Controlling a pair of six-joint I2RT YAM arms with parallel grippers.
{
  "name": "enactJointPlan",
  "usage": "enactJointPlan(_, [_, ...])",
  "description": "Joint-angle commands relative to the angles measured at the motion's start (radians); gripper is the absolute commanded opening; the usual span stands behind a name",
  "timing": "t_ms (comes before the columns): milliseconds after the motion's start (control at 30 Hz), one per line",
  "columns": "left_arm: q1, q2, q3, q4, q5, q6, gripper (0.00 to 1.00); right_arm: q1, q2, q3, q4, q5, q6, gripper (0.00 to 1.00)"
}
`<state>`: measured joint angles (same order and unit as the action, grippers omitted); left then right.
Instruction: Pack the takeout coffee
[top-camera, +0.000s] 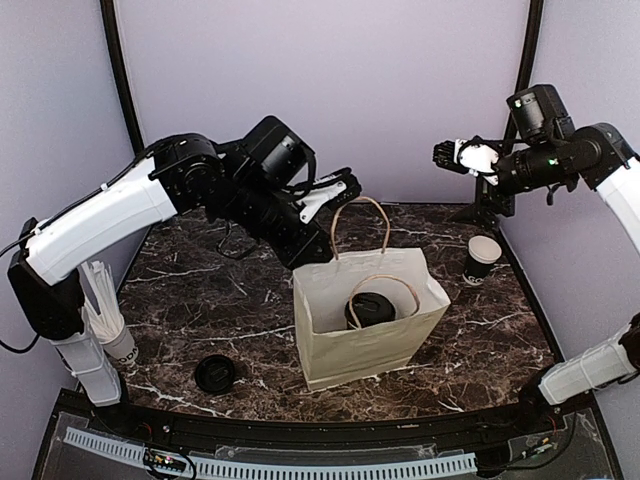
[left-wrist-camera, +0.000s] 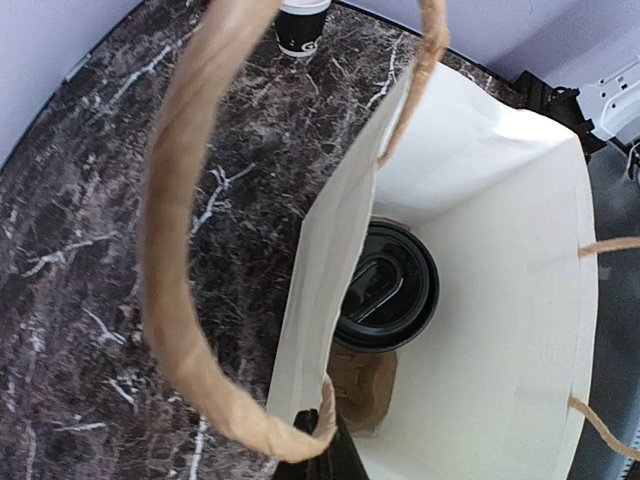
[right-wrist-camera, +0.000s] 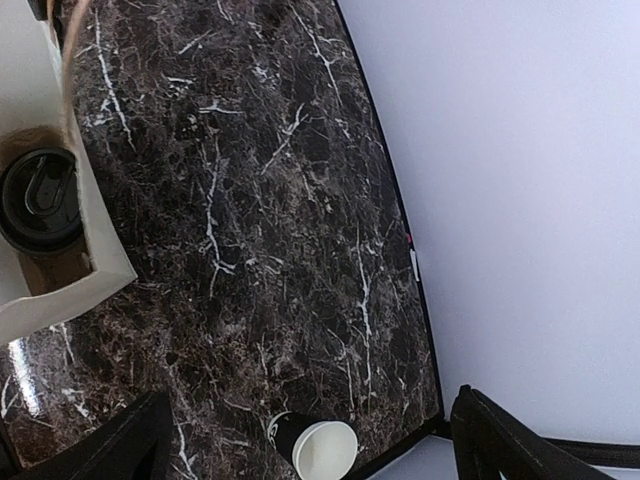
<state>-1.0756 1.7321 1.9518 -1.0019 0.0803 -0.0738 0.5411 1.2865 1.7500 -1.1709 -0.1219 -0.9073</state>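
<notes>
The takeout coffee (top-camera: 370, 309), a black cup with a black lid, stands inside the open white paper bag (top-camera: 335, 345) at mid-table. Its lid shows in the left wrist view (left-wrist-camera: 392, 290) and the right wrist view (right-wrist-camera: 40, 200). My left gripper (top-camera: 338, 193) is above the bag's rear edge, shut on that edge left of the bag's upright brown rear handle (left-wrist-camera: 170, 250). Its dark fingertips (left-wrist-camera: 325, 455) show at the bottom of the left wrist view. My right gripper (top-camera: 452, 155) is raised high at the back right, open and empty; its fingers (right-wrist-camera: 490, 440) frame the right wrist view.
A matching cup with a bare white rim (top-camera: 482, 258) stands right of the bag, also in the right wrist view (right-wrist-camera: 318, 452). A loose flat black lid (top-camera: 215, 373) lies at the front left. A cup of white sticks (top-camera: 108, 320) stands at the left edge.
</notes>
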Motion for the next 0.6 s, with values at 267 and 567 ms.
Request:
enactJointPlan(267, [-0.003, -0.052, -0.016, 0.113, -0.332, 0.298, 0.0, -0.101, 0.068, -0.06, 0.142, 0.037, 0.092, 0.99])
enactJointPlan(567, [-0.024, -0.228, -0.282, 0.346, -0.239, 0.319, 0.0, -0.115, 0.056, -0.09, 0.126, 0.032, 0.084, 0.99])
